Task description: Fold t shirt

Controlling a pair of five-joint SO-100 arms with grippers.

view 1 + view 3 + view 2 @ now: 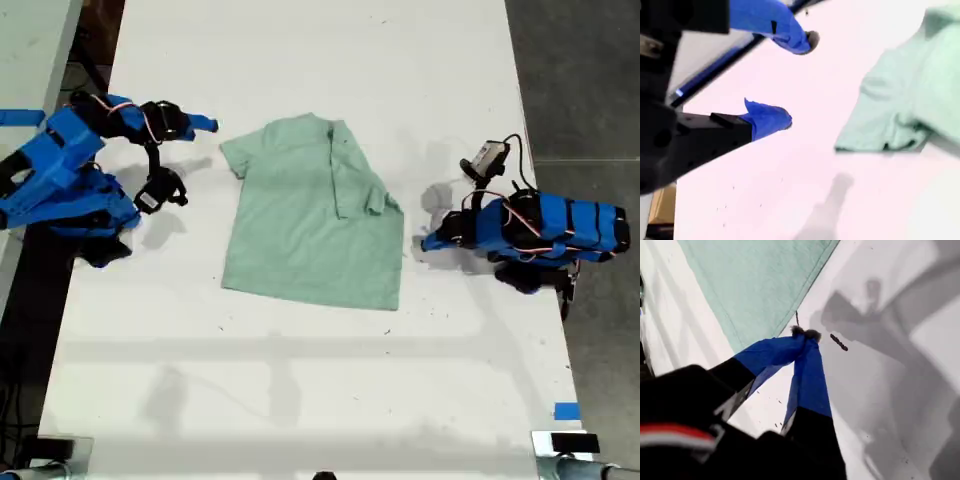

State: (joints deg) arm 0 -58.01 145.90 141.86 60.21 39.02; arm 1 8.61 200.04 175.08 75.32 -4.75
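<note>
Presently recorded: one t shirt (310,225), pale mint green, lying flat on the white table (300,380) between the two arms, one sleeve and side panel folded inward over the body, the other sleeve spread toward the exterior view's left. My first gripper (805,334), blue-tipped, jaws pressed together on nothing, rests just off the shirt's hem corner, a bare strip of table between tips and cloth; a small dark fleck (838,342) lies on the table beside the tips. My second gripper (797,80), jaws parted and empty, hangs near the spread sleeve without touching it. Obscured items: the first wrist view's lower part is filled by the gripper's black body; the second wrist view is blurred, its cloth edges soft; the arm bases are cut off or dark in the exterior view. Surface: white tabletop, faintly speckled, crossed by soft arm shadows. Surroundings: grey floor (580,80) at the exterior view's right, a blue tape tab (566,411) near the table's edge.
</note>
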